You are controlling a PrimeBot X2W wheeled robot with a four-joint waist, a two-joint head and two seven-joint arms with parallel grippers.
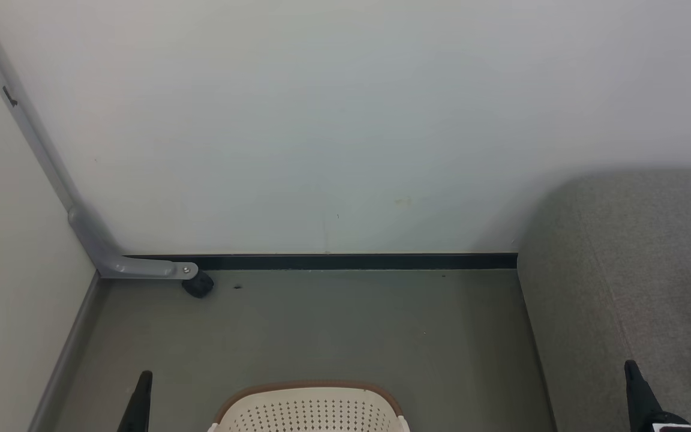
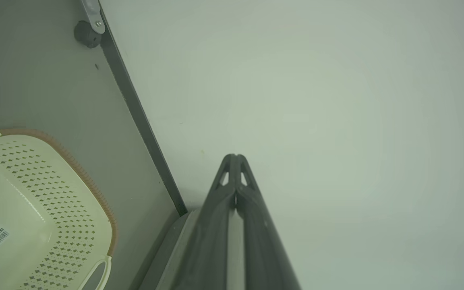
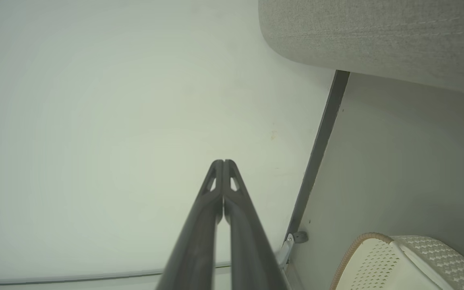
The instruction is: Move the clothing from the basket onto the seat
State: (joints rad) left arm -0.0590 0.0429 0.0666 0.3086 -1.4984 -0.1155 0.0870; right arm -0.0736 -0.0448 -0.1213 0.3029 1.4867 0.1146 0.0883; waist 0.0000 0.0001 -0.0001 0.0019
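Against the pale wall (image 1: 345,120), left claw (image 2: 235,157) and right claw (image 3: 223,162) are pinched together, empty.

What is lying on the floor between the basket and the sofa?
Nothing. In the head view the grey floor between the basket and the sofa is bare; the right wrist view agrees.

This looks like a staged living-room corner in a partitioned test space: left of the grey-green sofa (image 1: 609,270) stand a bare pale wall (image 1: 345,120), dark skirting (image 1: 351,261), grey floor (image 1: 321,324), a wheeled metal partition brace (image 1: 141,267) and a laundry basket (image 1: 309,411).
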